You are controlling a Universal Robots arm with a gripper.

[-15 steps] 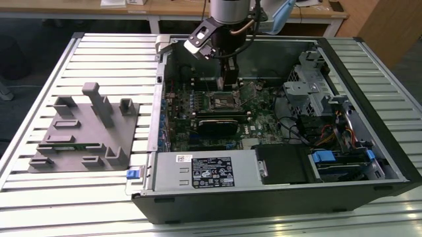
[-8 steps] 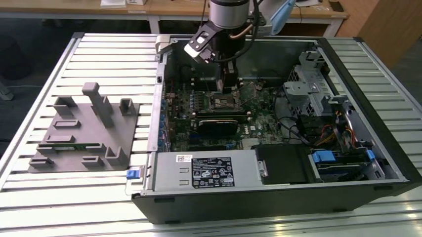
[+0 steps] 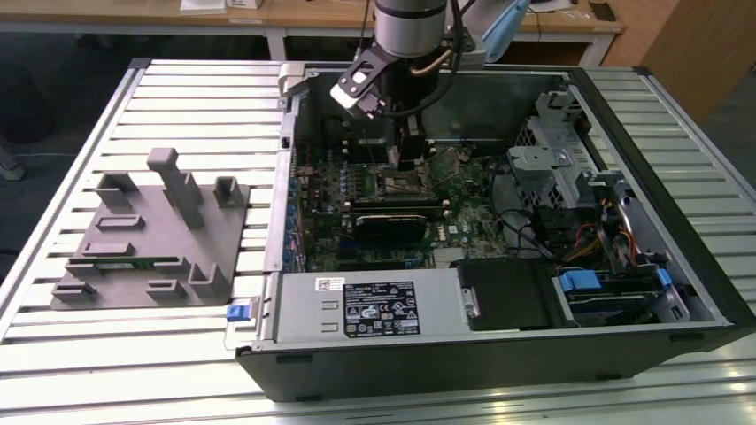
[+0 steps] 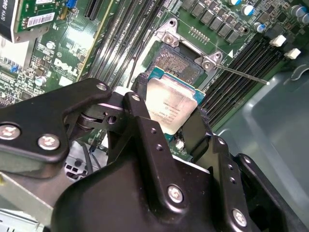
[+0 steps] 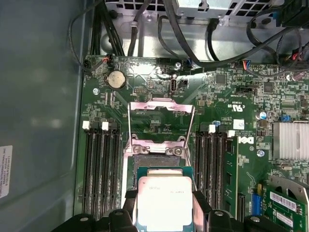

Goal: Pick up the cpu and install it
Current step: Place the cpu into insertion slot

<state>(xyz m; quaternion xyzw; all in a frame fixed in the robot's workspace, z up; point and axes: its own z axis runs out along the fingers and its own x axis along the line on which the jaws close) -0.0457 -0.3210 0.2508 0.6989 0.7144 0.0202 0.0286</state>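
Slatted metal table [image 3: 201, 97] before wooden desks [image 3: 319, 13], we see an open computer case [image 3: 473, 363], gripper [image 4: 169, 101] clamped on the cpu [image 5: 164, 200], open socket [image 4: 182, 60] partly hidden beneath it.

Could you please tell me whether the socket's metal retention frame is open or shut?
Open: the retention frame is swung back, the socket lies bare, and the claw grips the cpu.

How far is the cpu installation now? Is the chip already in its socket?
Done: the gripper is shut on the cpu, so pickup is finished. In hand: the cpu hangs near the socket, whose metal frame stands open. Left: seating it; the socket's contacts are bare.
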